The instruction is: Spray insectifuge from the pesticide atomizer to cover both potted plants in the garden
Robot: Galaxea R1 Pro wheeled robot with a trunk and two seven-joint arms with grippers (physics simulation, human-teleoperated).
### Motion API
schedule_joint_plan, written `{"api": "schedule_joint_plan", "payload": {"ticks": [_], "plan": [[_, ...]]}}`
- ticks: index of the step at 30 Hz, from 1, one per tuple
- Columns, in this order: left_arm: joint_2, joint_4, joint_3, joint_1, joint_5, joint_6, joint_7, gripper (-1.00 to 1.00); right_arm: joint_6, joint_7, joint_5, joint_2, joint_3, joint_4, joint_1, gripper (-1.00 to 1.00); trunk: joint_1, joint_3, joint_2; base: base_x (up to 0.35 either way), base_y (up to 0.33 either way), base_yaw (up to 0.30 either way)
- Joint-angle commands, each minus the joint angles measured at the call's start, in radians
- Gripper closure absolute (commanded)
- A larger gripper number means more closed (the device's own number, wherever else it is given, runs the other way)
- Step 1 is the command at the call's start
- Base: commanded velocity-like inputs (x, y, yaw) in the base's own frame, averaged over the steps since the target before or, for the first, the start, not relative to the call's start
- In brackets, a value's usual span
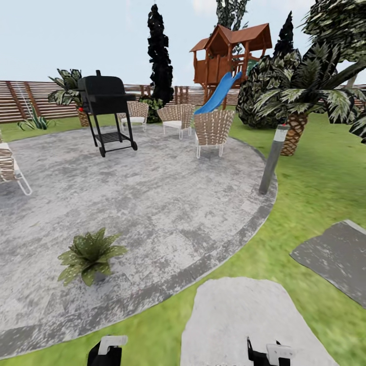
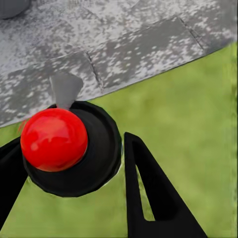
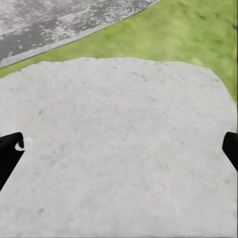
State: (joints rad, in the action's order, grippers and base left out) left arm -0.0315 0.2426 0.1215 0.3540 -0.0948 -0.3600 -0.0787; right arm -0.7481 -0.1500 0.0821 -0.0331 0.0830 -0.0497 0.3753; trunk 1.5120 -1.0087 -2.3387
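The left gripper (image 2: 74,163) holds a red-capped, black-collared atomizer (image 2: 54,139). The nearer potted plant (image 1: 90,254) sits just ahead on the patio (image 1: 168,203), closer to it than to the wide-open, empty right gripper (image 3: 119,148).

On the round grey paved patio (image 1: 168,203) a low green-leaved potted plant (image 1: 90,254) stands front-left of me. Behind it, the black wheeled grill (image 1: 105,113); right of that, woven wicker chairs (image 1: 212,129). A pale stepping stone (image 1: 239,317) lies before me.

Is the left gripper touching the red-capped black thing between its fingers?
Cannot tell. In the left wrist view the red-topped black object sits between the left gripper's fingers, but the contact isn't plainly shown.
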Motion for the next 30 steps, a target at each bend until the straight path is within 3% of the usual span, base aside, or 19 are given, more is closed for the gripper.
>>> {"api": "schedule_joint_plan", "payload": {"ticks": [1, 30], "plan": [[0.000, 0.000, 0.009, 0.000, -0.009, -0.003, -0.005, 1.00, -0.002, -0.002, 0.008, 0.000, 0.009, 0.001, 0.001, -1.00, 0.000, -0.001, 0.000, 0.000, -0.265, -0.286], [0.001, 0.000, 0.009, 0.000, -0.009, -0.004, -0.006, 1.00, -0.002, -0.002, 0.008, 0.001, 0.009, 0.001, 0.001, -1.00, 0.000, -0.001, 0.000, 0.000, -0.265, -0.286]]}}
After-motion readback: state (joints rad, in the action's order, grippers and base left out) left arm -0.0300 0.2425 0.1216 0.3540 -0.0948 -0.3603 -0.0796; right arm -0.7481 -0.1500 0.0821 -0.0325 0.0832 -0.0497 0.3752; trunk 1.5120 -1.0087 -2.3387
